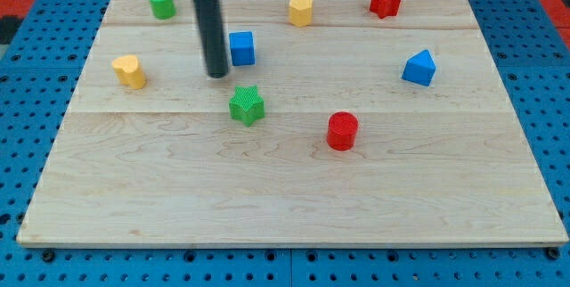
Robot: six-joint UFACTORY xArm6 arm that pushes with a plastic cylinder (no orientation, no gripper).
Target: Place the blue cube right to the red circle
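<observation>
The blue cube (242,48) sits on the wooden board (285,198) in the upper left part. The red circle, a short cylinder (342,131), stands near the board's middle, to the lower right of the cube. My tip (217,75) is the end of a dark rod that comes down from the view's top. It rests just left of and slightly below the blue cube, very close to its left side. I cannot tell whether it touches the cube.
A green star block (248,105) lies below my tip. A yellow heart block (130,70) is at the left, a green cylinder (161,3) top left, a yellow hexagon block (301,9) top middle, a red star block (385,0) top right, a blue triangle block (419,68) at the right.
</observation>
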